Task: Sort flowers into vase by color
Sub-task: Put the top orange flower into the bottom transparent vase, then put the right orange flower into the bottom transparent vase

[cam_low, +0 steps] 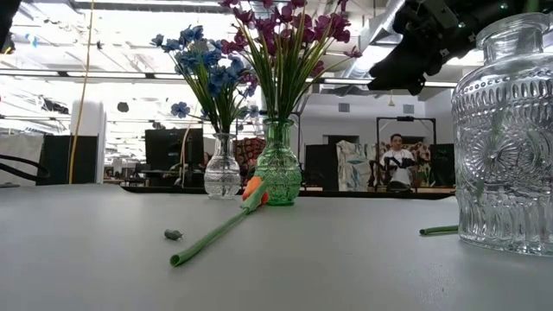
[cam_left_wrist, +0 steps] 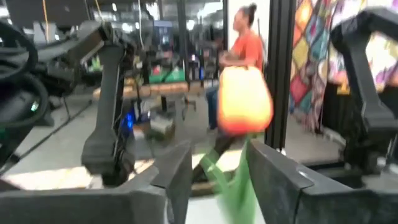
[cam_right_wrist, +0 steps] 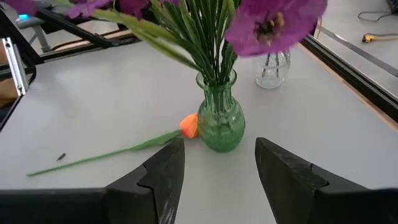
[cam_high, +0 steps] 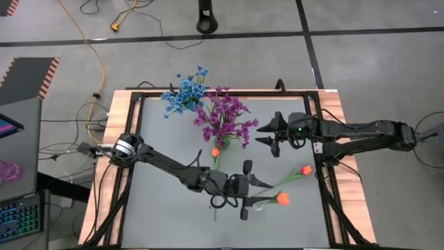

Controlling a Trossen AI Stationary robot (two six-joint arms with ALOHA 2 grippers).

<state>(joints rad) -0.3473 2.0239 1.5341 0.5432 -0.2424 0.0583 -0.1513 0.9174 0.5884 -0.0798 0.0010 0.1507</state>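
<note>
Blue sprigs (cam_high: 184, 94) stand in a small clear vase (cam_low: 222, 168), and purple sprigs (cam_high: 225, 118) stand in a green vase (cam_right_wrist: 219, 127). One orange tulip (cam_low: 216, 231) lies on the table with its bud by the green vase. A second tulip (cam_high: 295, 175) lies toward the right edge. A large clear vase (cam_low: 510, 130) stands near the near edge. My left gripper (cam_high: 251, 189) is by that vase and partly open around a third tulip (cam_high: 281, 198). My right gripper (cam_high: 272, 135) hovers open to the right of the green vase. My left gripper has the tulip's green stem (cam_left_wrist: 229, 182) between its two fingers, below the bud (cam_left_wrist: 244, 102). The fingers lie level and point toward the table's right. The bud sticks out ahead of the fingertips, and the tulip is lifted clear of the table.
Black frame rails (cam_high: 326, 173) run around the grey table. A small dark scrap (cam_low: 173, 234) lies near the first tulip's stem end. People show in the room beyond, one in orange (cam_left_wrist: 245, 40) and one seated (cam_low: 397, 160). Bare table lies to the left.
</note>
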